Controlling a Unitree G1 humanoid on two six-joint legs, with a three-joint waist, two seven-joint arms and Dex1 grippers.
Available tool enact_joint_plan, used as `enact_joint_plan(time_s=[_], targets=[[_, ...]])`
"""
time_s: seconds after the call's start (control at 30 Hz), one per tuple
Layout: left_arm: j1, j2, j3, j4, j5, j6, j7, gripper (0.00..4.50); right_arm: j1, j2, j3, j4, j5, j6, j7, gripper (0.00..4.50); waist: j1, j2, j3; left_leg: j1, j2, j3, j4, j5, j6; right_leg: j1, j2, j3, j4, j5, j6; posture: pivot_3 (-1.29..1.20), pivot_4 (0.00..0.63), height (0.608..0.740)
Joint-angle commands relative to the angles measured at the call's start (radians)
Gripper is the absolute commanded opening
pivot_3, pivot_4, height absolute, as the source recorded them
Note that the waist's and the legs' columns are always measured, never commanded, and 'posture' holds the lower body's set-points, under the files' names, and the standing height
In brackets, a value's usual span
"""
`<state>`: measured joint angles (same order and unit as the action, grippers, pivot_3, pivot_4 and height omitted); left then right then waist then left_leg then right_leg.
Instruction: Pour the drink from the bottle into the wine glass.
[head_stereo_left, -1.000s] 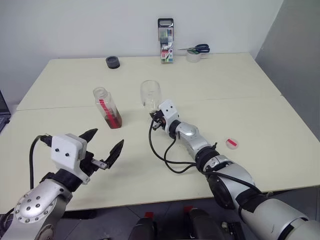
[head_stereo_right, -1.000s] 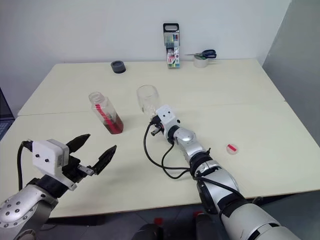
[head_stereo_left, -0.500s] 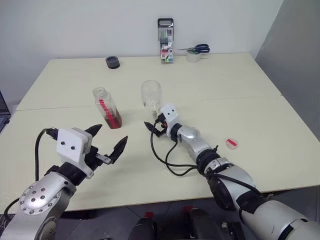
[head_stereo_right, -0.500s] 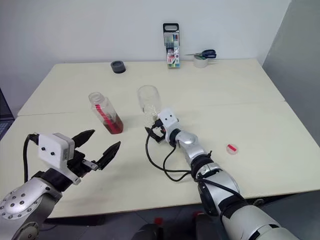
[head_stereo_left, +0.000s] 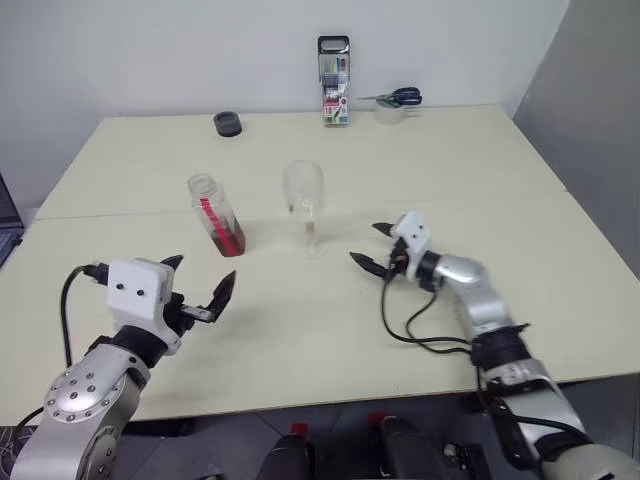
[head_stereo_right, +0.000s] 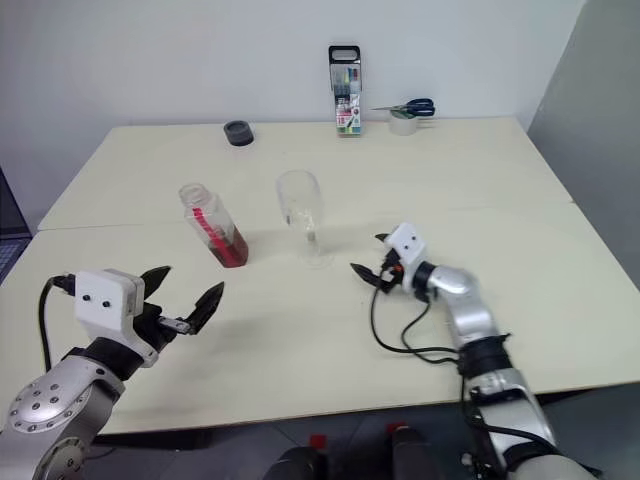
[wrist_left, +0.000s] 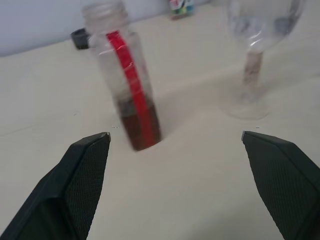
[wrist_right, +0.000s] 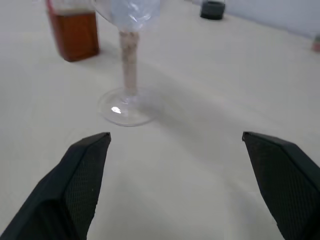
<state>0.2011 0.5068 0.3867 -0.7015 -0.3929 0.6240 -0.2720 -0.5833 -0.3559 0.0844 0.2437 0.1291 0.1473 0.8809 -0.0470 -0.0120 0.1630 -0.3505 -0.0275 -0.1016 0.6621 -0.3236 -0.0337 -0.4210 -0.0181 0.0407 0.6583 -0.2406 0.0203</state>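
The bottle (head_stereo_left: 214, 214) stands uncapped on the table (head_stereo_left: 480, 170) with the drink (wrist_left: 140, 127) low in its base, and the wine glass (head_stereo_left: 305, 205) stands upright just beside it. The left gripper (head_stereo_left: 198, 290) hovers near the bottle, its fingers spread and empty. The right gripper (head_stereo_left: 374, 248) is beside the glass, fingers likewise apart, holding nothing.

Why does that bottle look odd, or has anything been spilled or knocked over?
Nothing is spilled. The bottle stands uncapped on the table, its mouth open, with only a little amber drink at the bottom. The wine glass beside it stands upright and looks empty. Both are clear of the open left gripper and right gripper.
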Motion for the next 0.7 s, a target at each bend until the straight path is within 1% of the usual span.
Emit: enact_joint_plan(time_s=[0.03, 0.13, 0.2, 0.27, 0.4, 0.5, 0.7], targets=[[-0.032, -0.012, 0.013, 0.044, 0.042, -0.053, 0.022, 4.50, 0.004, -0.102, -0.039, -0.261, 0.139, 0.171, 0.110, 4.48, 0.002, 0.000, 0.000, 0.000, 0.000, 0.000, 0.000, 0.000, 0.000, 0.000, 0.000, 0.000, 0.000, 0.000, 0.000, 0.00, 0.150, 0.740], [-0.085, -0.019, 0.003, 0.100, 0.063, -0.078, 0.035, 4.50, 0.021, -0.189, -0.067, -0.435, 0.267, 0.322, 0.160, 4.48, 0.008, 0.000, 0.000, 0.000, 0.000, -0.002, 0.000, 0.000, 0.000, 0.001, 0.000, -0.001, 0.000, 0.000, 0.000, 0.00, 0.150, 0.740], [-0.138, -0.025, -0.011, 0.150, 0.085, -0.094, 0.051, 4.50, 0.018, -0.218, -0.086, -0.548, 0.373, 0.449, 0.150, 4.48, 0.012, -0.001, 0.000, 0.000, 0.000, -0.002, 0.000, 0.000, 0.000, 0.001, 0.000, -0.001, -0.001, 0.000, 0.000, 0.00, 0.150, 0.740], [-0.193, -0.034, -0.029, 0.200, 0.107, -0.112, 0.066, 4.50, 0.005, -0.221, -0.110, -0.643, 0.475, 0.572, 0.098, 4.48, 0.016, -0.001, 0.000, 0.000, 0.000, -0.002, 0.001, 0.000, 0.000, 0.001, 0.000, -0.001, 0.000, 0.000, 0.000, 0.00, 0.150, 0.740], [-0.281, -0.054, -0.074, 0.279, 0.127, -0.145, 0.064, 4.50, -0.036, -0.178, -0.164, -0.756, 0.655, 0.761, -0.054, 4.48, 0.018, -0.002, 0.000, -0.002, 0.000, -0.003, 0.001, 0.001, -0.001, 0.001, -0.001, -0.001, -0.001, 0.000, 0.000, 0.00, 0.150, 0.740], [-0.331, -0.075, -0.107, 0.328, 0.137, -0.166, 0.064, 4.50, -0.038, -0.149, -0.196, -0.792, 0.742, 0.833, -0.153, 4.48, 0.020, -0.003, -0.001, -0.004, -0.001, -0.004, 0.002, 0.001, -0.002, 0.000, -0.001, -0.002, -0.001, 0.000, 0.000, 0.00, 0.150, 0.740], [-0.393, -0.083, -0.136, 0.418, 0.160, -0.215, 0.054, 4.50, 0.008, -0.157, -0.206, -0.848, 0.788, 0.846, -0.242, 4.48, 0.021, -0.003, -0.001, -0.006, -0.001, -0.005, 0.002, 0.002, -0.003, -0.001, -0.002, -0.003, -0.002, 0.000, 0.000, 0.00, 0.150, 0.740]])
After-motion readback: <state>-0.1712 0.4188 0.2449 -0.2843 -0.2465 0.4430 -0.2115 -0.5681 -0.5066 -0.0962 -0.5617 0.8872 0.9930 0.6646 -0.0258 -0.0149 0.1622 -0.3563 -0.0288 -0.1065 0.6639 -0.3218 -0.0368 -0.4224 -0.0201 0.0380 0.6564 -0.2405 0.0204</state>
